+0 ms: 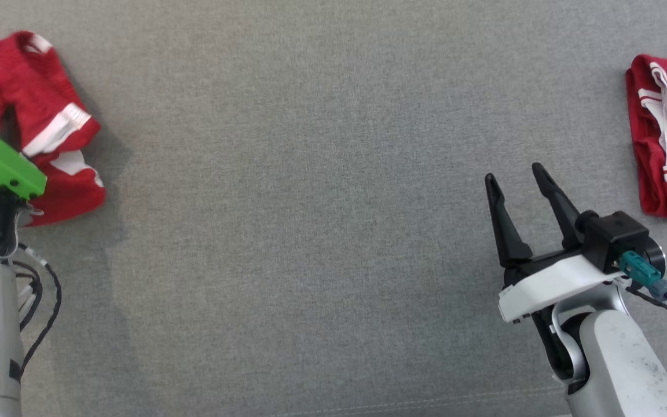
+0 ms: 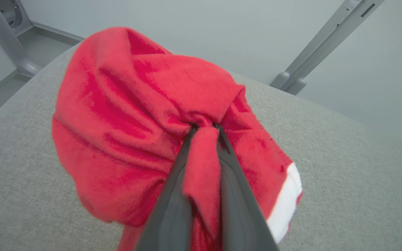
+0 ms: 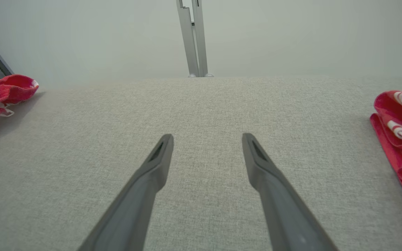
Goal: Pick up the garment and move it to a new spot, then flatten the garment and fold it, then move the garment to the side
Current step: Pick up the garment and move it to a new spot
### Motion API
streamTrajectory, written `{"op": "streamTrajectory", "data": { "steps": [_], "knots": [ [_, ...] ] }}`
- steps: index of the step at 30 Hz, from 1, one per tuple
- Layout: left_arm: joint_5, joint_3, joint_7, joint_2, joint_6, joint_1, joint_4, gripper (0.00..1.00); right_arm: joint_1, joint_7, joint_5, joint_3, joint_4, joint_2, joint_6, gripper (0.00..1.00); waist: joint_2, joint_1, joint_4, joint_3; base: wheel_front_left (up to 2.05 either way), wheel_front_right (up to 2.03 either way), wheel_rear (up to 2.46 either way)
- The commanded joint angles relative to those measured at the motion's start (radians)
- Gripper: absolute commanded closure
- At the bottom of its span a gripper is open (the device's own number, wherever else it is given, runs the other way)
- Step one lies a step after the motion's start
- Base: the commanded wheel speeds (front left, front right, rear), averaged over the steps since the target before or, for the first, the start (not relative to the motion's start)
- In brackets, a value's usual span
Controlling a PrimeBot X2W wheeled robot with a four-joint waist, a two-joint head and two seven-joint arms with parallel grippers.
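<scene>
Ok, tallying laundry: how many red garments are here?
2: one crumpled garment at the far left, pinched by the left gripper, and one folded garment at the right edge.

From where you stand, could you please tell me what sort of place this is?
Likely a robot test station for folding clothes: a wide grey fabric-covered table, bare pale walls with grey metal posts behind it, plus a crumpled red garment and a folded red garment.

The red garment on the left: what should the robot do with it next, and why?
Probably lift it straight up: the left pincer is shut on a fold of the red garment, which lies bunched on the grey surface.
</scene>
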Motion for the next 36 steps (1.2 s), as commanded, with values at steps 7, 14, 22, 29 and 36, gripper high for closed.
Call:
{"op": "streamTrajectory", "data": {
  "steps": [7, 14, 22, 29, 36],
  "knots": [
    [-0.066, -0.088, 0.059, -0.091, -0.007, -0.01, -0.3, 1.0, 0.038, -0.031, 0.019, -0.005, 0.045, 0.02, -0.001, 0.0, 0.0, -0.0001, -0.04, -0.16, 0.0, 0.0, 0.0],
    [-0.117, -0.237, 0.112, -0.193, -0.007, 0.036, -0.507, 1.0, 0.051, -0.037, 0.024, -0.005, 0.06, 0.032, -0.001, 0.0, 0.0, -0.0001, -0.139, -0.185, 0.0, 0.0, 0.0],
    [-0.194, -0.37, 0.081, -0.254, -0.007, 0.087, -0.549, 1.0, 0.053, -0.042, 0.031, -0.004, 0.056, 0.04, -0.001, 0.0, 0.0, -0.0001, -0.27, -0.153, 0.0, 0.0, 0.0],
    [-0.118, -0.505, 0.029, -0.189, -0.007, 0.133, -0.425, 1.0, 0.043, -0.06, 0.041, -0.002, 0.067, 0.046, -0.001, 0.0, 0.0, -0.0001, -0.354, -0.114, 0.0, 0.0, 0.0],
    [0.04, -0.582, -0.064, -0.109, 0.007, 0.123, -0.194, 0.64, 0.038, -0.075, 0.045, -0.008, 0.079, 0.048, -0.001, 0.0, 0.0, -0.0001, -0.365, -0.1, 0.0, 0.0, 0.0]
  ]
}}
